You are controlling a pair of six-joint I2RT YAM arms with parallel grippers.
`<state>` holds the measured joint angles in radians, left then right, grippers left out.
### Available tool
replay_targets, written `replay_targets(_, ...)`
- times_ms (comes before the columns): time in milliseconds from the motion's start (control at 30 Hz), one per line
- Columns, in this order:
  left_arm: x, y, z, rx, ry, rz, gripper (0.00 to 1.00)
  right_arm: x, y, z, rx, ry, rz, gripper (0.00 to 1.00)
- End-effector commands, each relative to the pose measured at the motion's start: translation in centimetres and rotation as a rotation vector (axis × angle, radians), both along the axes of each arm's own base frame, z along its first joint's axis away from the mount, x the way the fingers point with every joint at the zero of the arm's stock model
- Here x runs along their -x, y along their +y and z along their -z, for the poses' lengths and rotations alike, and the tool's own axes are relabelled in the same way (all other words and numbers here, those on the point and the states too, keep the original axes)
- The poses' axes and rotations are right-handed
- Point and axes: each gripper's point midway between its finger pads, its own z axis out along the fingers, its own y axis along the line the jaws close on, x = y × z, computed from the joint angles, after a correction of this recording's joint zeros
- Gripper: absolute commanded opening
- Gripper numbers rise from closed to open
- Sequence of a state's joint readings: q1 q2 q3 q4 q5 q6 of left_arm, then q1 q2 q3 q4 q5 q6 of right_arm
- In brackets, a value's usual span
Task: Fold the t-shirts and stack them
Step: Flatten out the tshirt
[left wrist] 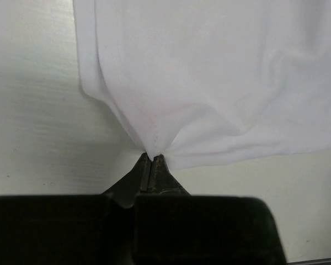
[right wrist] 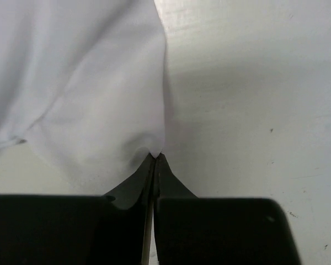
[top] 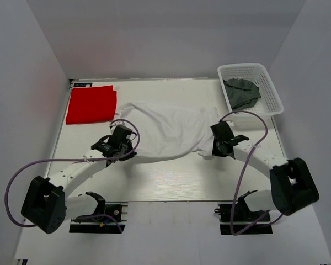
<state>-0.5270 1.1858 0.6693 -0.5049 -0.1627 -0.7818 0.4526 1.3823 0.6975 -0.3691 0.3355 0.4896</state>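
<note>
- The left gripper (left wrist: 151,161) is seen pressed shut on a pinch of the near hem of the white t-shirt (top: 171,130), at its near-left corner.
- The right gripper (right wrist: 155,158) is likewise clamped on the near-right corner, with the cloth gathered to a point at its tips.
- The near edge is thus held between the two grippers, each arm on its own side, neither nearer than the other.
- From both grippers the white t-shirt lies straight ahead, spread on the table (top: 171,185) with its long axis running left to right.
- The coming fold is judged to depend on this: the held edge would have to be carried away from the arms, over the body.
- Farther off, the red t-shirt (top: 91,104) lies folded at far left.
- The dark grey-green t-shirt (top: 243,93) is seen crumpled in the basket (top: 273,95) at far right.
</note>
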Motion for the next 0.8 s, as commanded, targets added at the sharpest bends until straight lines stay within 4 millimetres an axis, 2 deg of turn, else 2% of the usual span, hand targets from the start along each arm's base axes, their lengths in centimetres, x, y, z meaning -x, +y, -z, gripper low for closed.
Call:
replay_targets(0,-3.0,0.1,-5.5,0.014,-0.182,-0.038,0.00,-2.9,0.1,-5.8,-0.057,-0.234,0.041,0.00)
replay_targets(33,-3.2,0.3,-6.4,0.009,-0.202,-0.050,0.00,-3.5,0.1,-7.1,-0.070,-0.282,0.054,0.00)
replay_targets(67,-4.0,0.7,-8.7,0.011,-0.266,-0.081,0.00,-4.0,-0.2,-9.2,-0.079,-0.359,0.078,0.00)
replay_targets(167,-5.1,1.5,-13.1,0.023,-0.391,-0.132,0.00,-5.1,-1.6,-15.1,-0.103,-0.563,0.150,0.00)
replay_targets(200,-5.1,2.1,-14.9,0.036,-0.439,-0.148,0.00,-5.1,-1.9,-17.2,-0.114,-0.624,0.159,0.00)
replay_targets(233,-5.3,2.5,-16.7,0.045,-0.484,-0.171,0.00,-5.2,-2.7,-18.4,-0.099,-0.663,0.191,0.00)
replay_targets(267,-5.5,2.6,-18.0,0.053,-0.525,-0.175,0.00,-5.5,-3.0,-21.4,-0.125,-0.740,0.213,0.00)
replay_targets(300,-5.6,2.9,-19.4,0.068,-0.563,-0.190,0.00,-5.1,-3.6,-23.3,-0.128,-0.791,0.222,0.00)
replay_targets(333,-5.5,3.5,-21.5,0.073,-0.616,-0.214,0.00,-5.0,-4.6,-24.3,-0.099,-0.827,0.264,0.00)
replay_targets(367,-5.5,3.9,-22.7,0.079,-0.646,-0.234,0.00,-5.0,-4.9,-26.0,-0.110,-0.879,0.277,0.00)
replay_targets(400,-5.2,4.9,-24.8,0.082,-0.690,-0.273,0.00,-4.7,-5.7,-29.0,-0.097,-0.947,0.298,0.00)
replay_targets(433,-5.2,5.1,-25.6,0.079,-0.707,-0.279,0.00,-4.6,-5.9,-30.4,-0.105,-0.985,0.300,0.00)
replay_targets(500,-4.5,5.6,-28.7,0.114,-0.782,-0.281,0.00,-3.8,-6.7,-34.9,-0.111,-1.101,0.302,0.00)
replay_targets(533,-4.2,5.8,-30.0,0.125,-0.819,-0.279,0.00,-3.5,-6.8,-35.9,-0.096,-1.124,0.282,0.00)
replay_targets(600,-3.2,5.5,-33.7,0.177,-0.917,-0.220,0.00,-2.5,-6.7,-39.7,-0.130,-1.209,0.236,0.00)
replay_targets(667,-2.4,5.3,-35.9,0.196,-0.968,-0.177,0.00,-1.5,-6.4,-42.4,-0.141,-1.265,0.175,0.00)
replay_targets(700,-1.0,5.4,-38.5,0.225,-1.027,-0.136,0.00,-0.3,-7.0,-45.1,-0.134,-1.321,0.160,0.00)
replay_targets(767,0.2,5.3,-40.8,0.265,-1.083,-0.099,0.00,1.0,-6.7,-47.3,-0.157,-1.373,0.105,0.00)
